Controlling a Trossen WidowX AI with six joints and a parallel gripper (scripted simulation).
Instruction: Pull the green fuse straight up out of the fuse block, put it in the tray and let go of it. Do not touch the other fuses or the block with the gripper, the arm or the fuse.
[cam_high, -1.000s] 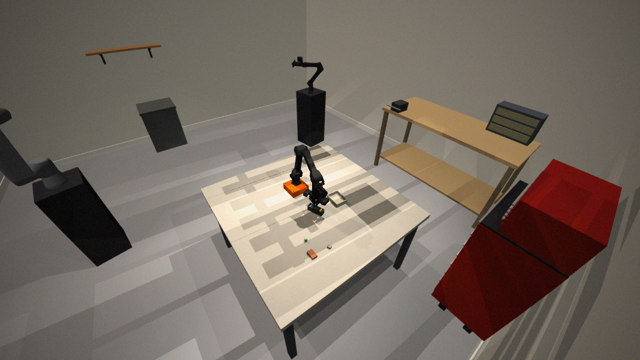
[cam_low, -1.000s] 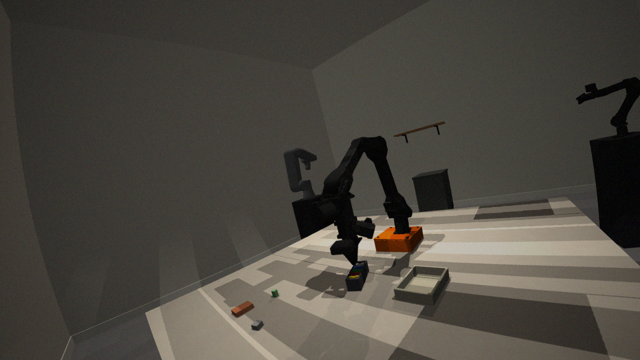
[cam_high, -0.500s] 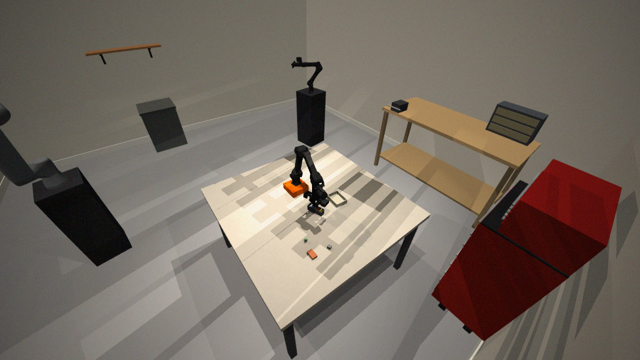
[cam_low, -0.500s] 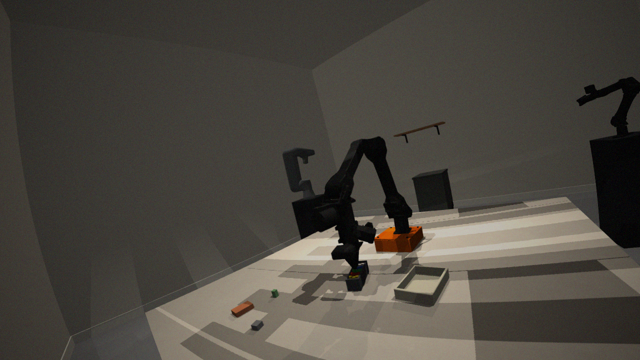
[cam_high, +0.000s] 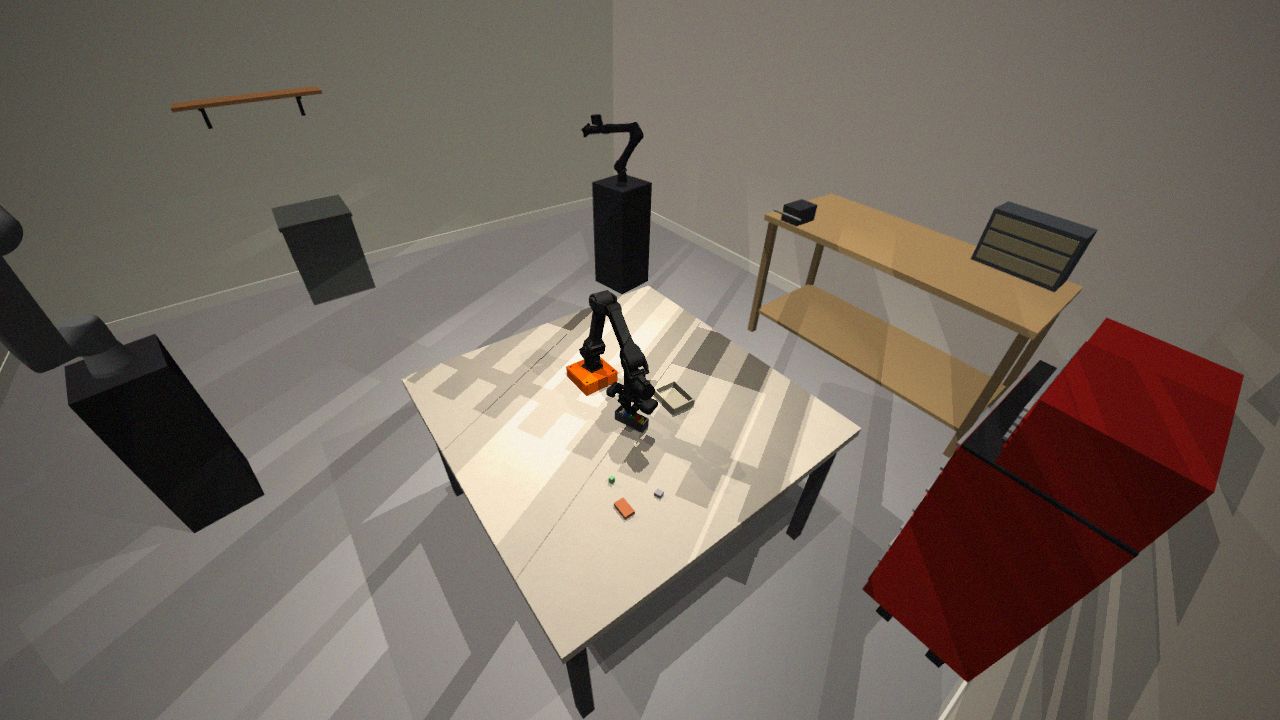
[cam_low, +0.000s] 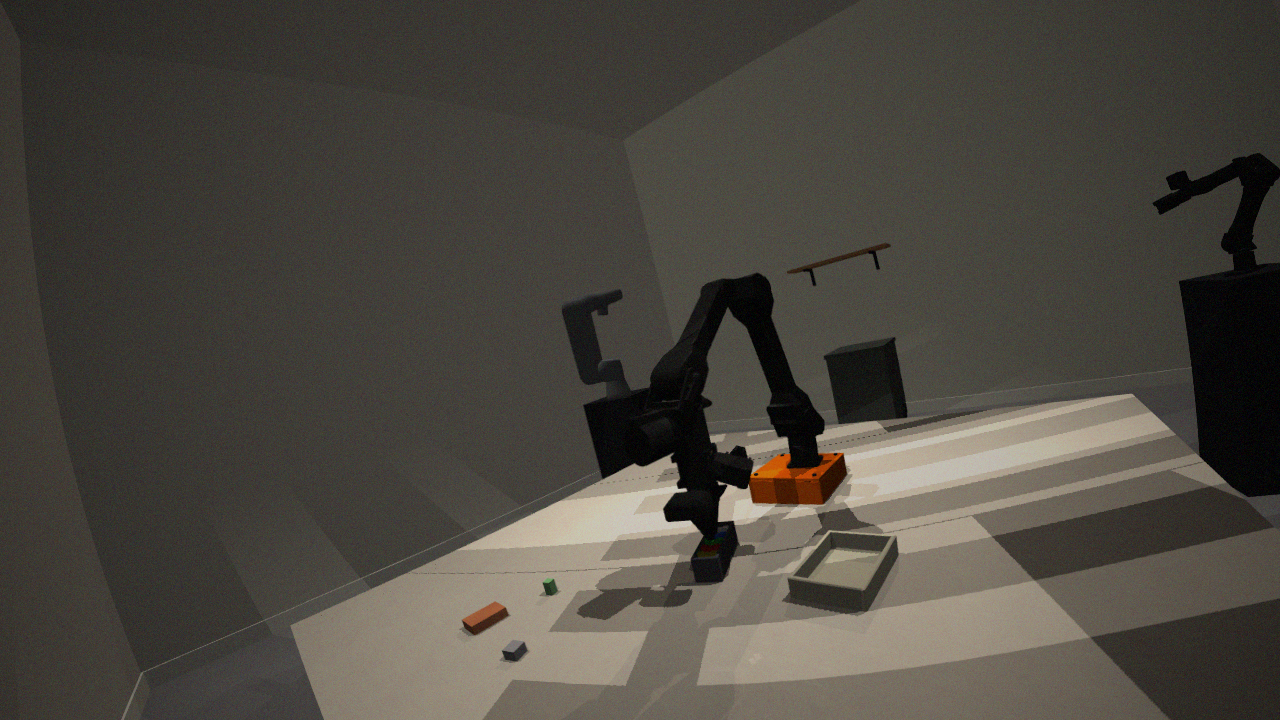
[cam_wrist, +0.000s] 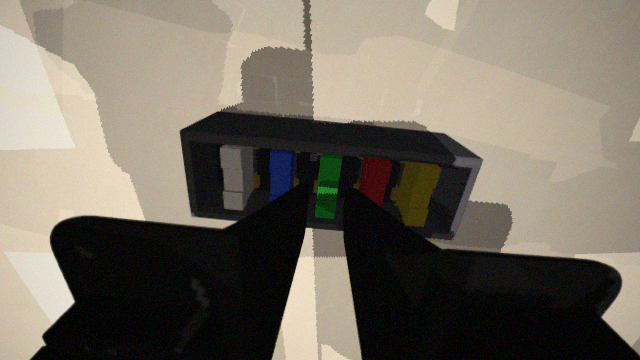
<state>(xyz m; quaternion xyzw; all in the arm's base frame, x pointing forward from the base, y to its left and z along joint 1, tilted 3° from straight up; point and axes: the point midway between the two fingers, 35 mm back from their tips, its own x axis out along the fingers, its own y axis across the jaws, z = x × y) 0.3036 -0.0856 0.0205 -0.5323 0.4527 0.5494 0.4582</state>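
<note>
The gripper (cam_wrist: 324, 192) is hanging right over the fuse block (cam_wrist: 327, 131), fingers spread just a little, one on each side of the green fuse (cam_wrist: 328, 186), not pinching it. That fuse sits in the middle slot between the blue fuse (cam_wrist: 281, 174) and red fuse (cam_wrist: 375, 180). The tray (cam_low: 843, 569) sits just beside the block on the worktop (cam_low: 939, 626).
</note>
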